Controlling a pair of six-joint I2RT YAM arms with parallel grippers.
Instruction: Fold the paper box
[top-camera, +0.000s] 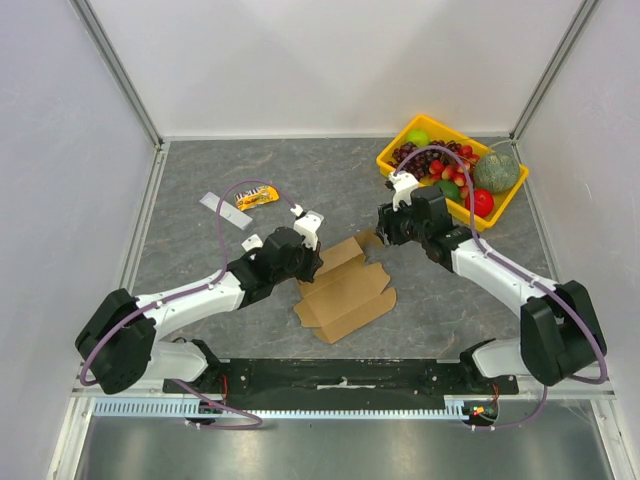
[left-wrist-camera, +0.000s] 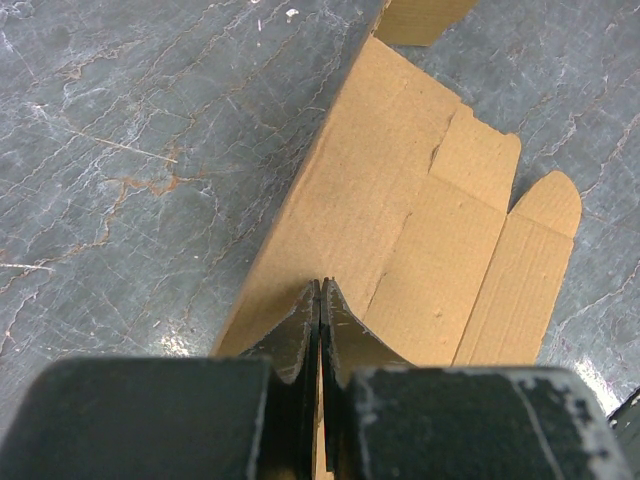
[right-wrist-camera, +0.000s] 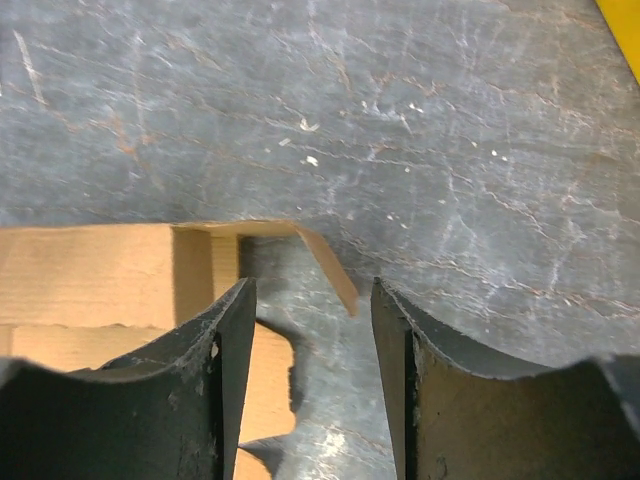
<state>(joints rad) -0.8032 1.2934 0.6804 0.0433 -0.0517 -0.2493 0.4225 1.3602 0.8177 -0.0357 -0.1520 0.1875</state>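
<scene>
One paper box (top-camera: 345, 295), one tray (top-camera: 398, 140), one wrapper (top-camera: 256, 198).

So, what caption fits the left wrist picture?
Left gripper clamped on the edge of a flat brown corrugated cardboard box.

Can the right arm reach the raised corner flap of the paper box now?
Probably yes: the right gripper is open and the raised flap of the paper box stands just ahead of it, nothing between.
</scene>
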